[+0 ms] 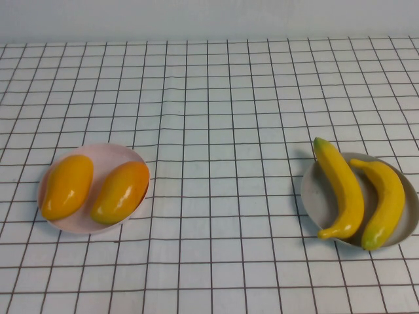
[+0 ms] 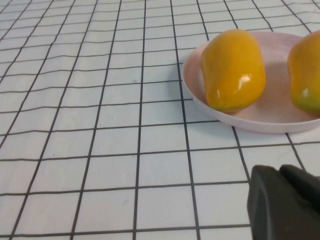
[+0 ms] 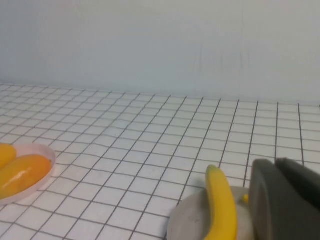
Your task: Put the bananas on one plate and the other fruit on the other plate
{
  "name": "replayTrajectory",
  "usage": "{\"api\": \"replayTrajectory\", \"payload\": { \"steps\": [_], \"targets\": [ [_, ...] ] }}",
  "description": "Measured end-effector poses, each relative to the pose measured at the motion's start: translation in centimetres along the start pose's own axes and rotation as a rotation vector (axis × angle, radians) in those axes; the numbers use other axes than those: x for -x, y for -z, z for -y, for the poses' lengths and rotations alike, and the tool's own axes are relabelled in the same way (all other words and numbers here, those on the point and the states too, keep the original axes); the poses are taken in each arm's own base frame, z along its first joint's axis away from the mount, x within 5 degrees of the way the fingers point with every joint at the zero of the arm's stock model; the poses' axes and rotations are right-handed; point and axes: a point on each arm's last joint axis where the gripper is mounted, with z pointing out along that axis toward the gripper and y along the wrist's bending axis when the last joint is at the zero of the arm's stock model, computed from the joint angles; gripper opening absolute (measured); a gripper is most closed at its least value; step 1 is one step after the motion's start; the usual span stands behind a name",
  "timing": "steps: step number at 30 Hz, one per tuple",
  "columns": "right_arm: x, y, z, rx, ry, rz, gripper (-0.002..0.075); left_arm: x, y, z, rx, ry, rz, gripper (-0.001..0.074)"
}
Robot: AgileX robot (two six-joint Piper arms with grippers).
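High view shows the table [image 1: 216, 85], covered in a white cloth with a dark grid, carrying both plates well apart; the pale pink plate [image 1: 124, 154] sits at the near left with the two mango-like fruits [image 1: 65, 186] lying side by side in it, touching or nearly so; the grey-blue plate [image 1: 314, 190] sits at the near right with the two bananas [image 1: 344, 190] laid across it, the left banana's greenish tip reaching past the far rim; no fruit lies loose on the cloth, so by the look of things the sorting is done and nothing remains but for the arms to stay clear; neither arm appears in the high view; the left hand [image 2: 285, 202] shows only as a dark corner in the left wrist view, near the pink plate but apart from it, touching nothing, and it is closed; the right hand [image 3: 282, 200] likewise shows as a dark block in the right wrist view, just beside the grey-blue plate and a banana, and it is closed too.
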Motion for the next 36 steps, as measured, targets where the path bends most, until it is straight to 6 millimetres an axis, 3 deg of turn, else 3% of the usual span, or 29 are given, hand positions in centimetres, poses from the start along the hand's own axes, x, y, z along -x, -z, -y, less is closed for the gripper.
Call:
{"api": "replayTrajectory", "payload": {
  "steps": [7,14,24,36],
  "targets": [
    [-1.9,-0.7,0.1,-0.003,0.009,-0.045,-0.0014,0.0,0.0,0.0,0.000,0.000,0.000,-0.0002],
    [-5.7,-1.5,0.5,-0.026,-0.039,-0.086,-0.0014,0.0,0.0,0.0,0.000,0.000,0.000,-0.0002],
    [-9.9,-1.3,2.4,-0.328,-0.057,0.029,-0.0015,0.0,0.0,0.0,0.000,0.000,0.000,-0.0002],
    [-11.9,-1.1,3.1,-0.450,-0.132,-0.126,-0.0015,0.0,0.0,0.0,0.000,0.000,0.000,-0.0002]
  ]
}}
